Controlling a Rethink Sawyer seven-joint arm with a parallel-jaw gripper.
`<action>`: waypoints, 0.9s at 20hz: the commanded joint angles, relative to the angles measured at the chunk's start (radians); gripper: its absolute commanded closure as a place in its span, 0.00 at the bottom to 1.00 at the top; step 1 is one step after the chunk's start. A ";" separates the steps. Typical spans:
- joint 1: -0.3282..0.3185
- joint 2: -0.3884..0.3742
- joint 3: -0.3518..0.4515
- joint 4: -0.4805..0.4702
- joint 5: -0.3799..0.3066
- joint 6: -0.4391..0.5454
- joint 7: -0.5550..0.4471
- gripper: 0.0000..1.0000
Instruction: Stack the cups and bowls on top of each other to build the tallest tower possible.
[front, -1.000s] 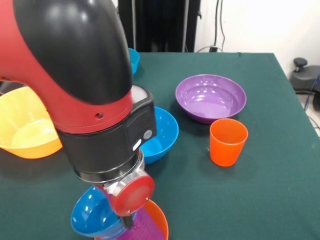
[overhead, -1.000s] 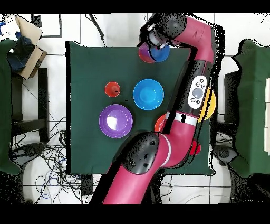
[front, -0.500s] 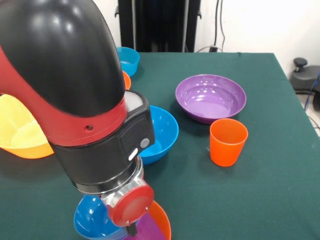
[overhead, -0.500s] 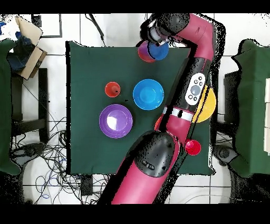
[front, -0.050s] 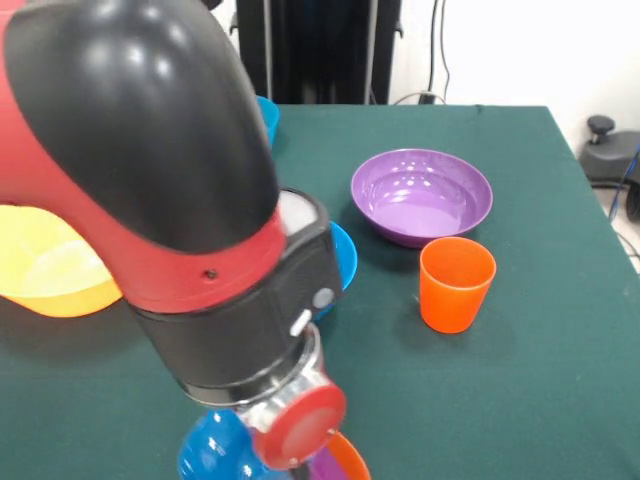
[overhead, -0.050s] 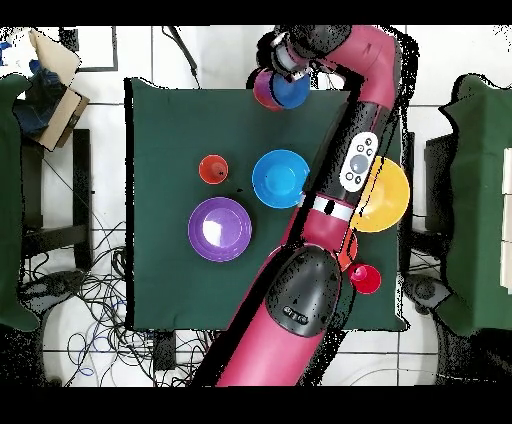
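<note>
My gripper holds at the table's edge a small blue bowl and a purple cup; the wrist hides how it stands. In the front view the same blue bowl peeks out under the wrist, with a sliver of purple cup and an orange rim beside it. A wide purple bowl and an orange cup stand apart to the right. The medium blue bowl sits mid-table. A large yellow-orange bowl and a red cup lie beside the arm.
A teal bowl shows partly behind the arm at the far side. The arm's bulk covers much of the left of the front view. An orange-red bowl is mostly hidden under the arm. Chairs and cables surround the table.
The arm has swung, and the wrist with the blue bowl and purple cup has shifted toward the front camera and sideways. More of the yellow-orange bowl now shows from overhead.
</note>
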 joint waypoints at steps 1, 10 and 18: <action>0.000 0.044 0.195 0.005 -0.183 0.100 -0.060 1.00; -0.008 0.049 0.280 0.001 -0.294 0.112 -0.064 1.00; -0.017 0.055 0.328 0.001 -0.348 0.113 -0.075 1.00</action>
